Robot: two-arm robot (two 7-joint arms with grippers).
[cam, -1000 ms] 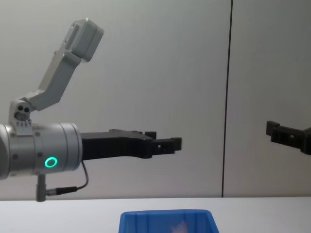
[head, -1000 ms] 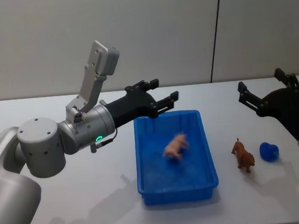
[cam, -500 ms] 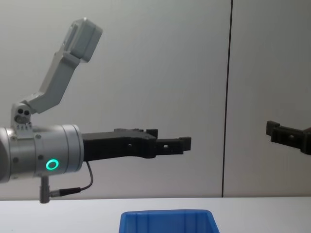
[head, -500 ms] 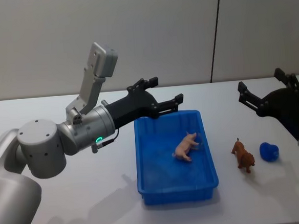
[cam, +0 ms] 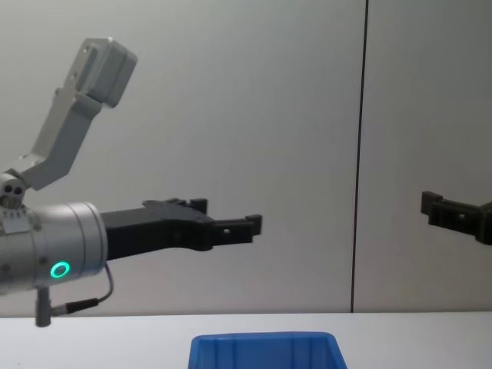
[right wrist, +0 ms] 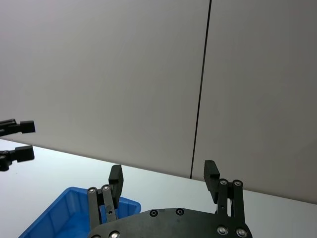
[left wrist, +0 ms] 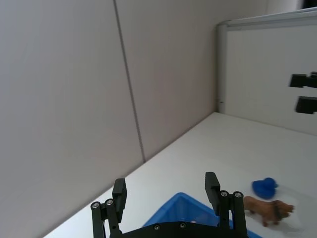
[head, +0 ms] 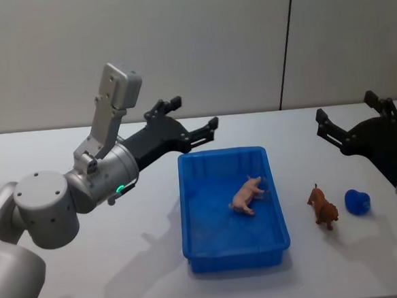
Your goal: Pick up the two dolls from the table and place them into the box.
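Doll-clearing stands half done on the white table (head: 125, 263), the broadest thing in sight. Near its middle sits the blue box (head: 185, 211), upright and open-topped. Its far rim also pokes into the bottom of the chest view (cam: 261, 340).

The left arm reaches forward from the robot's left. Its left gripper (head: 194, 112) hangs in the air above the table, just outside the box's far left corner. The black fingers (left wrist: 119, 192) are spread wide, with nothing between them. On the opposite side the right gripper (head: 346, 111) is raised over the far right of the table. It too is spread wide and empty, and it is well apart from everything lying below it.

One doll is home: a pink pig doll (head: 246, 194) lies on its side on the box floor, toward the right wall. The other is not: a brown dog doll (head: 322, 207) stands on the table just beside the box's right wall, outside it and untouched. The left wrist view catches it as well (left wrist: 267, 208).

Smallest of all, a little blue object (head: 357, 200) rests on the table right next to the dog. It is another toy, a duck by its shape.

By this showing, one pick and one drop remain. The dog lies on the right gripper's side of the table, so that arm looks best placed to fetch it.
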